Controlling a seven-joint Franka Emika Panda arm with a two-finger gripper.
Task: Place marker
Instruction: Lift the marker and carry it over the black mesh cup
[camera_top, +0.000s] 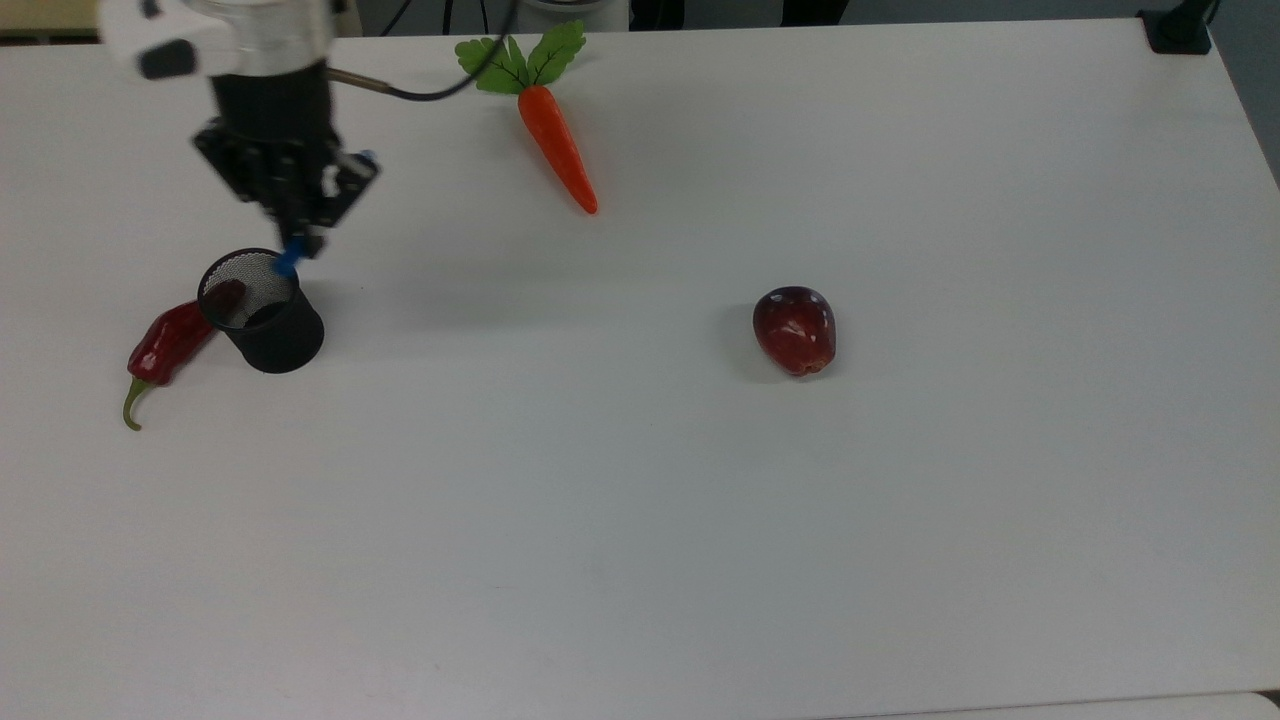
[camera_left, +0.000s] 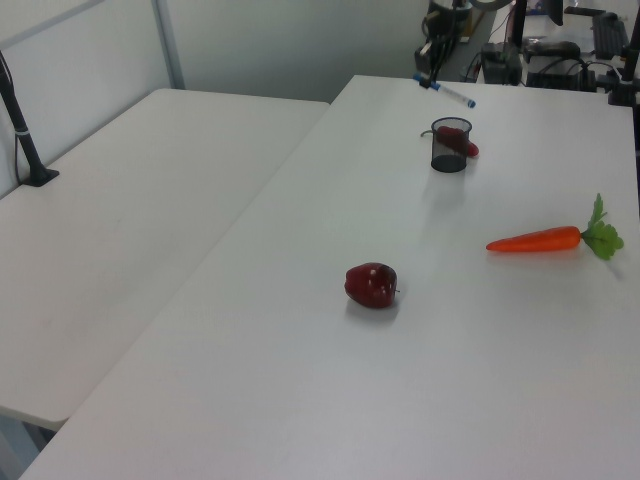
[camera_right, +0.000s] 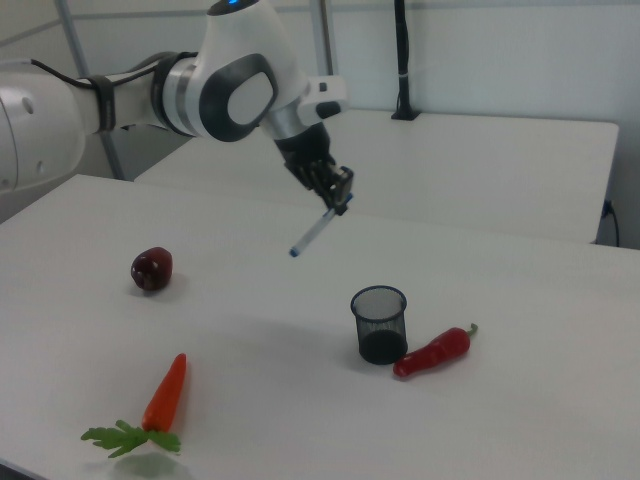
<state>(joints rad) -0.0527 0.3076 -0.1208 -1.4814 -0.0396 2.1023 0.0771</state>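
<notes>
My gripper (camera_top: 298, 238) is shut on the marker (camera_top: 288, 263), a slim white pen with blue ends, and holds it tilted in the air. In the top view its blue tip overlaps the far rim of the black mesh cup (camera_top: 262, 310). In the right view the gripper (camera_right: 336, 196) and the marker (camera_right: 312, 233) hang well above the white table, up and to the right view's left of the cup (camera_right: 379, 325). The left view shows the marker (camera_left: 445, 92) slanting in the air above the cup (camera_left: 450, 145).
A red chili (camera_top: 165, 345) lies against the cup on the top view's left. An orange carrot (camera_top: 555, 145) with green leaves lies at the far middle. A dark red apple (camera_top: 795, 328) sits right of centre. The white table (camera_top: 640, 550) stretches wide toward the near edge.
</notes>
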